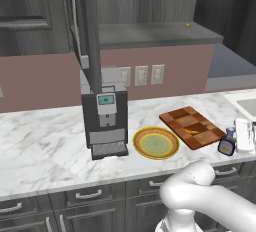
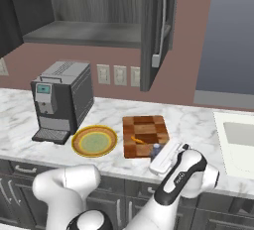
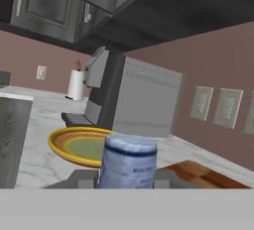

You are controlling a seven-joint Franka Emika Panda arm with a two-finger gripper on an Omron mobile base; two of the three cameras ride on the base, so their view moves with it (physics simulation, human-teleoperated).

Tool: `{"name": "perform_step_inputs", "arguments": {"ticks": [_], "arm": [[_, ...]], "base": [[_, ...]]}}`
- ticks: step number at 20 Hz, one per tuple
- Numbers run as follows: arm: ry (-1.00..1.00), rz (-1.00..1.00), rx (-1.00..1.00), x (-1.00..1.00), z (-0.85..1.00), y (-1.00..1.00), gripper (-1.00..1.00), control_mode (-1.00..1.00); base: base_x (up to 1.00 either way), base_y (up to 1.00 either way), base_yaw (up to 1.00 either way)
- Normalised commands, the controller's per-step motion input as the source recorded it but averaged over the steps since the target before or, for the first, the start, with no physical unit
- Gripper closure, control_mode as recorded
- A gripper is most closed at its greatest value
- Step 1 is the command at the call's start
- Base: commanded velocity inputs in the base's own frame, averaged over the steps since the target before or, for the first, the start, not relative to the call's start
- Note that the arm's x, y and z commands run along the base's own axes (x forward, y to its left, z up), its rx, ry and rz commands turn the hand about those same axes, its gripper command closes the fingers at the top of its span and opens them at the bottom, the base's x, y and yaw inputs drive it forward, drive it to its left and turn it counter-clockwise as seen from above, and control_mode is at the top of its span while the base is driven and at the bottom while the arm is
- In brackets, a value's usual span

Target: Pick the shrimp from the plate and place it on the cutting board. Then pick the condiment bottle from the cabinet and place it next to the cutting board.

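Dark blue condiment bottle [image 1: 227,144] stands on the counter just beside the cutting board [image 1: 191,126], at its 4 o'clock. Its yellow label shows no readable writing. The gripper [image 3: 127,177] clamps its pale cap. The shrimp [image 1: 191,131] lies on the board.

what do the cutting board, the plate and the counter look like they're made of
Cutting board: likely wood, matte, shown by its light and dark brown checker blocks. Plate: possibly glazed ceramic, with a yellow-orange rim and a greenish centre. Counter: looks like polished marble, white with grey veins.
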Motion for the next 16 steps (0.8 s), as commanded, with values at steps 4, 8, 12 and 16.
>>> {"name": "perform_step_inputs", "arguments": {"ticks": [4, 8, 12, 16], "arm": [[0.00, -0.01, 0.00, 0.27, -0.25, -0.19, 1.00, -1.00], [0.00, 0.00, 0.00, 0.19, -0.24, -0.18, 1.00, -1.00], [-0.01, 0.00, 0.00, 0.03, -0.29, -0.05, 1.00, -1.00], [-0.11, 0.00, 0.00, -0.07, -0.24, 0.00, 1.00, -1.00]], "base": [[0.00, 0.00, 0.00], [0.00, 0.00, 0.00], [0.00, 0.00, 0.00], [0.00, 0.00, 0.00]]}}
